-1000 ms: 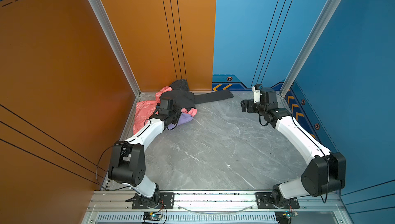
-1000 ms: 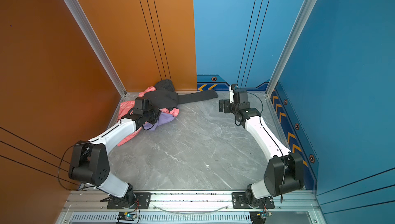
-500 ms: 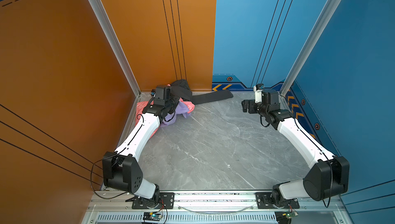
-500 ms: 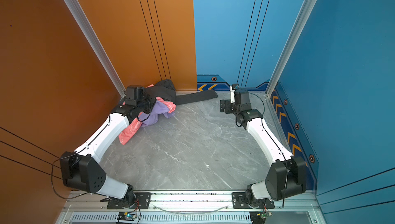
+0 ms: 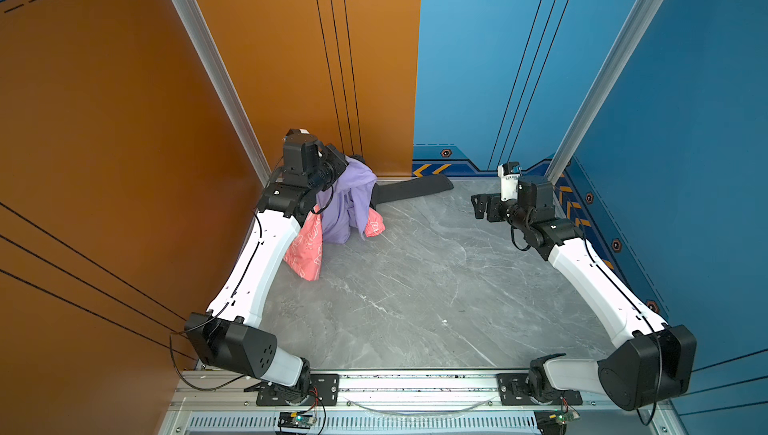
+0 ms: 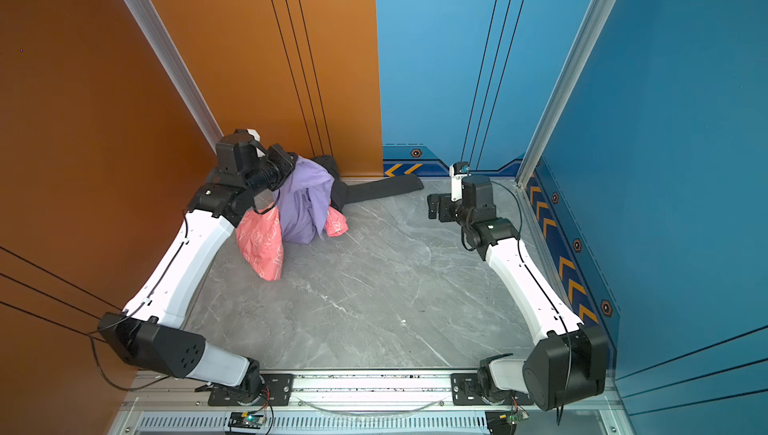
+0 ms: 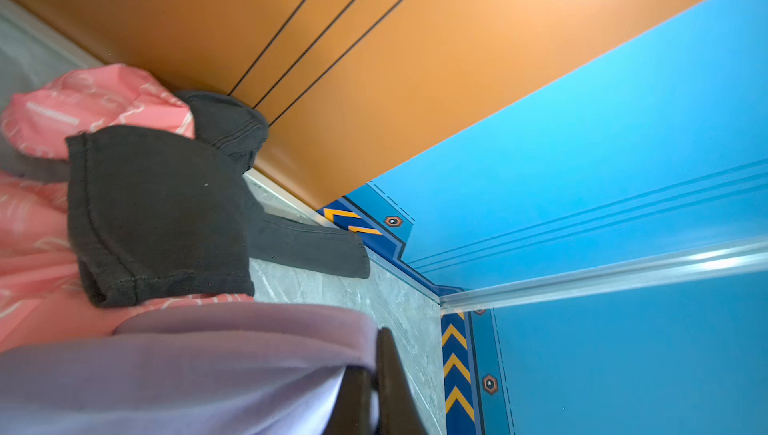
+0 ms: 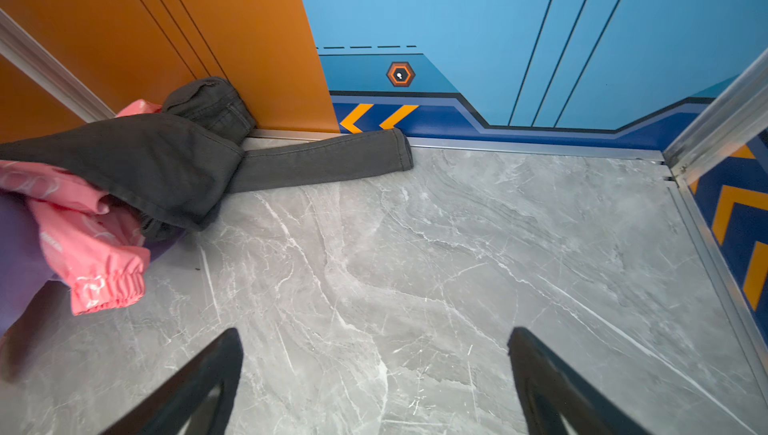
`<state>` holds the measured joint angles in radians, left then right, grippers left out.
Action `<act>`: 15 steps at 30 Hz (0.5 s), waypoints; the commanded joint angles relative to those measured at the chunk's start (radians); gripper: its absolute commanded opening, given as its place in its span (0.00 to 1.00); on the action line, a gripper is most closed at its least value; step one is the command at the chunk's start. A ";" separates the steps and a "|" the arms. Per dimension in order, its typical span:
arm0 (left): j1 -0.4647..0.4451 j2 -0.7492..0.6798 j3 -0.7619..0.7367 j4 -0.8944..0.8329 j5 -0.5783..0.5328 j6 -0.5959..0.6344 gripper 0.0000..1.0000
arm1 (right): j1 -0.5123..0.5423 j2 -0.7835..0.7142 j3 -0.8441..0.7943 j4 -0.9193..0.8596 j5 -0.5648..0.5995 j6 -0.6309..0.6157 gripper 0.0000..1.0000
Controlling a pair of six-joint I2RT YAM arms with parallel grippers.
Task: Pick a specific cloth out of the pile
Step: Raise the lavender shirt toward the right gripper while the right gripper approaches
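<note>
Pinching the cloth [image 5: 347, 208] in the left gripper [image 5: 340, 165], left of centre, dangling it downward; holding the right gripper [image 5: 480, 206] wide, well apart.

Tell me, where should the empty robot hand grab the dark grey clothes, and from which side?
Take the long sleeve of the dark grey garment near its cuff. It lies flat and stretched out on the floor, sticking out of the pile toward the open right gripper. Coming down from above on that side, fingers across the sleeve, is probably easiest.
</note>
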<state>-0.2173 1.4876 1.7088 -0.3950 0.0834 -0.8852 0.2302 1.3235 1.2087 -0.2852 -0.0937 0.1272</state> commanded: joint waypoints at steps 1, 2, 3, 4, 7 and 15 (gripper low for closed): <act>-0.006 0.003 0.117 0.093 0.132 0.158 0.00 | 0.006 -0.024 0.015 -0.005 -0.098 -0.009 1.00; -0.004 0.010 0.131 0.101 0.165 0.174 0.00 | 0.005 -0.024 0.028 -0.011 -0.121 -0.007 1.00; -0.002 0.017 0.148 0.114 0.194 0.189 0.00 | 0.006 -0.021 0.043 -0.017 -0.146 -0.003 1.00; 0.002 0.022 0.161 0.130 0.225 0.196 0.00 | 0.005 -0.016 0.058 -0.023 -0.170 0.002 1.00; 0.016 0.037 0.187 0.190 0.323 0.203 0.00 | 0.010 -0.007 0.104 -0.028 -0.219 0.019 1.00; 0.034 0.121 0.317 0.273 0.562 0.159 0.00 | 0.035 0.033 0.234 -0.034 -0.299 0.042 1.00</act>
<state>-0.1879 1.5894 1.9629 -0.2195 0.4999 -0.7300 0.2562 1.3361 1.3937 -0.3065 -0.3374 0.1474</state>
